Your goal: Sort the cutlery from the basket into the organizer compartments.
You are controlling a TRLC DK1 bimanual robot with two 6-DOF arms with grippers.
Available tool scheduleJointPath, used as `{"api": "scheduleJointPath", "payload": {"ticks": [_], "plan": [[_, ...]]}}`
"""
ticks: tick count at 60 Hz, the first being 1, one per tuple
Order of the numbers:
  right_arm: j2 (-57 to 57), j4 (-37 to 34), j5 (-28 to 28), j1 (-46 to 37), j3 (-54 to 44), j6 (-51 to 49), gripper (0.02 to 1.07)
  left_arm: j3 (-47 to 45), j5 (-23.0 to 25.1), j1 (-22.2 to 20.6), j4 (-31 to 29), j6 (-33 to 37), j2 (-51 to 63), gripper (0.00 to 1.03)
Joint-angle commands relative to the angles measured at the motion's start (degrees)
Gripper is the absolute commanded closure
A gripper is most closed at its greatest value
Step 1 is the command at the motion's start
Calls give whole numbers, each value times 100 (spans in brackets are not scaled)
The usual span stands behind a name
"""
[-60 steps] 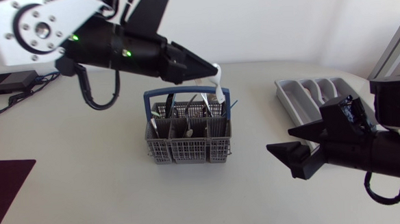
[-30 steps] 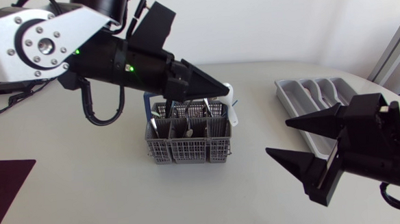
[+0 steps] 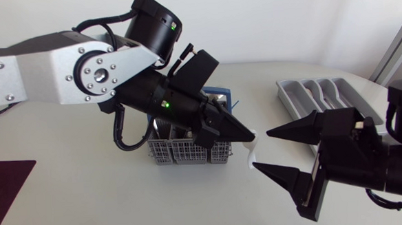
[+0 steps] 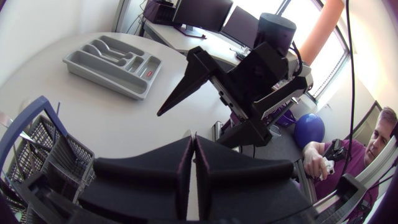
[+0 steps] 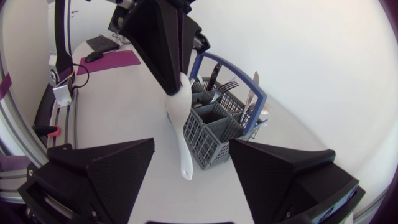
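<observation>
My left gripper [image 3: 254, 133] is shut on a white utensil [image 3: 252, 152] that hangs down from its tip, just right of the grey wire basket [image 3: 181, 153]. My right gripper [image 3: 261, 149] stands open, one finger on each side of the hanging utensil and not touching it. In the right wrist view the white utensil [image 5: 181, 134] dangles from the left gripper [image 5: 166, 59], its lower end between my wide fingers [image 5: 106, 168]. Forks and knives stand in the basket [image 5: 214, 127]. The grey organizer [image 3: 315, 96] lies at the far right.
The basket has a blue handle [image 5: 231, 71] arching over it. The left arm's long body reaches over the basket in the head view. A dark mat [image 3: 1, 185] lies at the table's front left. The organizer [image 4: 115, 58] sits beyond the right gripper [image 4: 214, 109] in the left wrist view.
My left arm has carried the white utensil from above the basket's back rim to its right front. My right gripper turned and rose until its fingers flank the utensil.
</observation>
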Motion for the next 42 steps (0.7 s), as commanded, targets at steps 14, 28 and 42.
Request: {"api": "scheduleJointPath", "payload": {"ticks": [14, 28, 42], "plan": [[76, 218, -184, 57, -308, -272, 57, 8, 227, -144, -176, 163, 74, 100], [85, 157, -237, 233, -299, -263, 79, 17, 244, -179, -193, 180, 92, 100], [129, 104, -237, 365, -291, -219, 92, 26, 244, -179, -193, 180, 101, 100]]}}
